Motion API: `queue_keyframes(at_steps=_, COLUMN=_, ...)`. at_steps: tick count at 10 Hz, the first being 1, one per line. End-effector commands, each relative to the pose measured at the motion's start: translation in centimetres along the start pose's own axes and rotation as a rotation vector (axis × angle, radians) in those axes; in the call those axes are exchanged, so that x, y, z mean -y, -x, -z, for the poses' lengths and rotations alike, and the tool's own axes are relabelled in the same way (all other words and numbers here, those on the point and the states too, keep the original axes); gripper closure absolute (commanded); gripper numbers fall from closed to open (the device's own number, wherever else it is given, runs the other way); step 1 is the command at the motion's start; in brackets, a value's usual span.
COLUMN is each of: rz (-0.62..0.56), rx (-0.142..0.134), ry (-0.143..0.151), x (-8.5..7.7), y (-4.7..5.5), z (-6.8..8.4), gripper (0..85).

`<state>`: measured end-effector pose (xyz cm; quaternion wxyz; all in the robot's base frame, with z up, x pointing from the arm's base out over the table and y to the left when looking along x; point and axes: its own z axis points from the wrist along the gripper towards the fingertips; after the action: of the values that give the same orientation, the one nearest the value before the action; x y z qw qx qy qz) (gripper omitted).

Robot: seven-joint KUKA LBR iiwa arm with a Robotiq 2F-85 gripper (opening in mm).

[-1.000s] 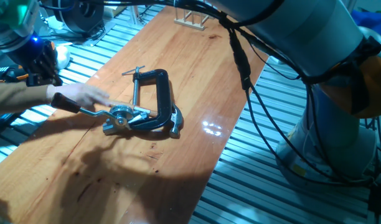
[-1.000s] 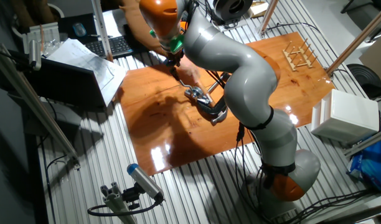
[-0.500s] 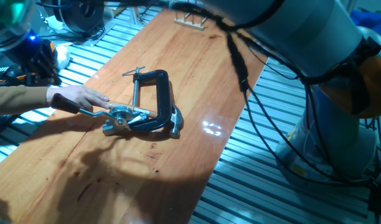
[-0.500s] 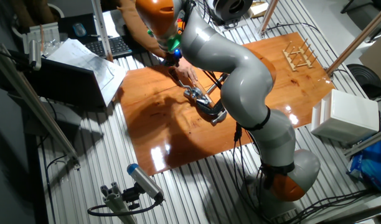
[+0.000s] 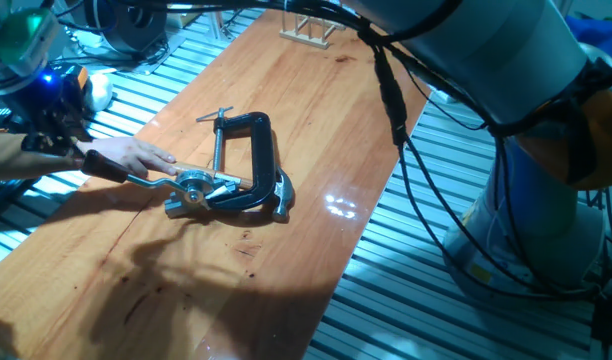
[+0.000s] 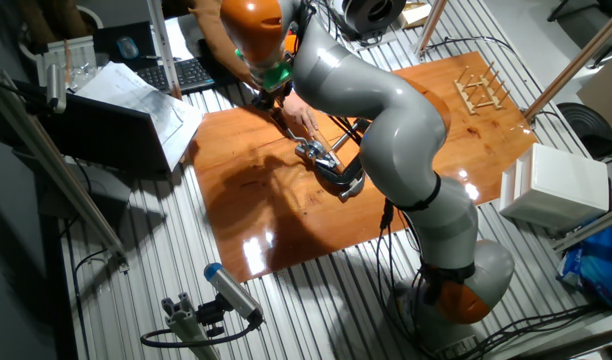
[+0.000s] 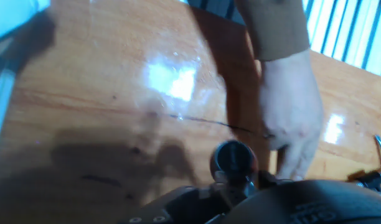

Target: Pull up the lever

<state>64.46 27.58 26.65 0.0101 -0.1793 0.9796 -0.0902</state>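
The lever (image 5: 146,178) holds its knob up above the wooden table. Its thin silver arm runs from the dark knob (image 5: 104,166) at the left to a silver hub (image 5: 193,187). A person's hand (image 5: 136,155) rests on a wooden stick just behind the knob. My gripper (image 5: 54,128) hangs dark at the table's left edge, just up and left of the knob; its fingers are not clear. In the hand view the knob's round end (image 7: 233,158) sits just above blurred dark gripper parts, with the person's hand (image 7: 290,124) beside it. In the other fixed view my gripper (image 6: 274,98) is above the hub (image 6: 311,150).
A black C-clamp (image 5: 254,160) lies against the hub, its screw rod (image 5: 217,140) pointing away. A hammer head (image 5: 283,197) sticks out beneath it. A small wooden rack (image 5: 308,32) stands at the table's far end. My arm's cables (image 5: 396,120) hang over the right edge.
The person's hand was moving a second ago and has settled on the wooden stick. My gripper has shifted slightly down and left toward the knob. The lever and the clamp have not moved.
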Motion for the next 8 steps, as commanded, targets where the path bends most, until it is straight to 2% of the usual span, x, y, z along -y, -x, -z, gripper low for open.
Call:
queue_keyframes(at_steps=1, rz=0.015, rx=0.003, ry=0.015, x=0.2, y=0.3, z=-0.1, gripper=0.0)
queue_keyframes(at_steps=4, rz=0.018, rx=0.011, ry=0.017, x=0.7, y=1.2, z=-0.9, gripper=0.0)
queue_keyframes(at_steps=7, rz=0.050, rx=0.020, ry=-0.014, x=1.1, y=2.0, z=-1.8, gripper=0.0)
queue_keyframes(at_steps=8, rz=0.077, rx=0.021, ry=-0.043, x=0.8, y=2.4, z=-2.4, gripper=17.0)
